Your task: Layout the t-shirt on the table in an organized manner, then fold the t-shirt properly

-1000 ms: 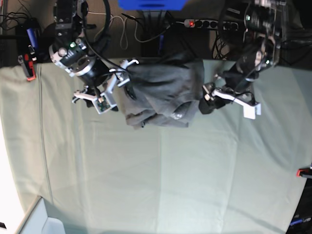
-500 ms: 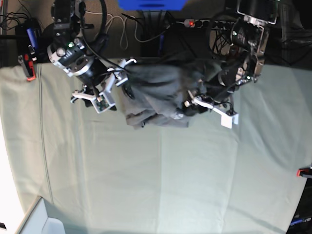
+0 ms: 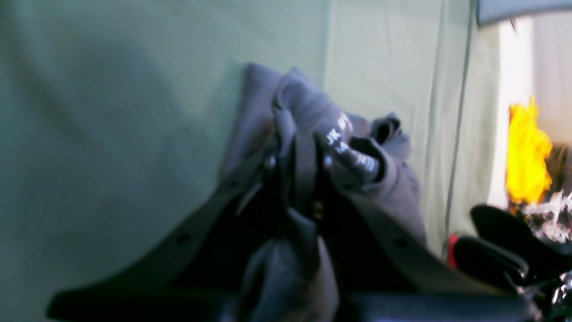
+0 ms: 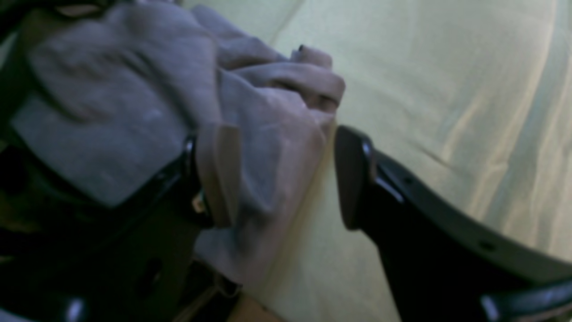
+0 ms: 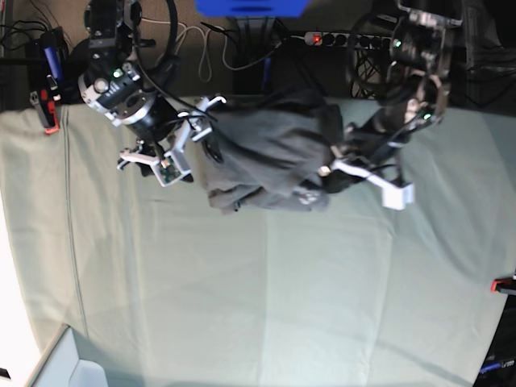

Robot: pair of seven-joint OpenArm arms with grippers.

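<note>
Crumpled medium-grey cotton t-shirt point(image 5: 266, 157) sits bunched at the far edge of the table covered in creased pale mint-green cloth point(image 5: 266, 298), its near hem ragged and folded over on itself, small white printed mark facing the near side. Left gripper point(image 5: 329, 179) at the shirt's edge on the base view's right; wrist view shows its black fingers point(image 3: 308, 179) pressed together with a fold of grey fabric pinched between them. Right gripper point(image 5: 189, 133) at the opposite edge of the heap; its fingers point(image 4: 353, 174) stand well apart, one under or against a draped fold, the other clear of the cloth over bare table, nothing clamped. Wide open green surface on the near side of the shirt and to both flanks. Red clamp point(image 5: 50, 121) at one far corner, another red clamp point(image 5: 504, 284) at the opposite side edge
</note>
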